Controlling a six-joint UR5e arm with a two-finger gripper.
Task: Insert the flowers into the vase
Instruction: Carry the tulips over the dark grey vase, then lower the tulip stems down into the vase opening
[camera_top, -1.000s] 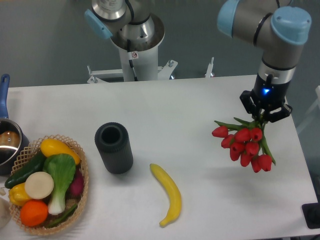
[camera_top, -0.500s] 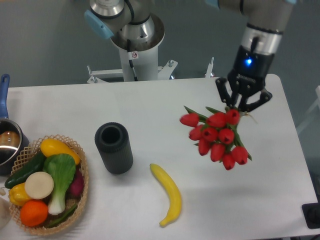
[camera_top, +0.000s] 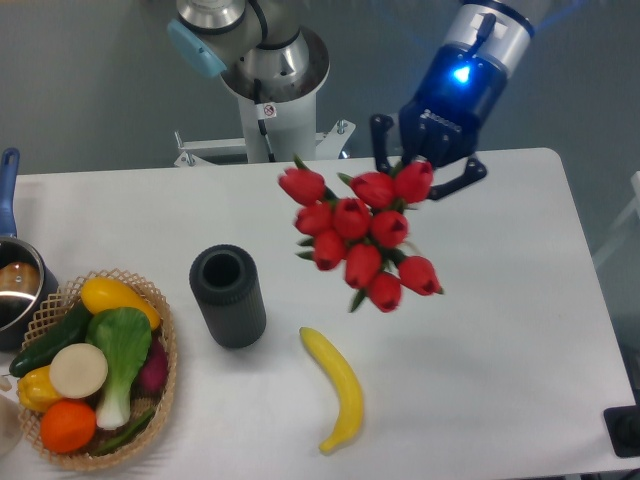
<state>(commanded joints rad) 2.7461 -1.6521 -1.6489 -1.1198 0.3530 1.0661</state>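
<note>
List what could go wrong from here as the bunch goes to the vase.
The flowers are held buds-up in the gripper, but the wide bunch may jam on the narrow mouth of the vase or tip it over. Hardly any stem shows below the jaws, so the grip may be slight and the bunch could slip.

Single fixed cam, high at the table's (camera_top: 500, 330) front edge, angled down toward the robot base (camera_top: 268, 75) at the far side. Mid-range; sees whole tabletop from basket (camera_top: 150, 400) to right edge.
</note>
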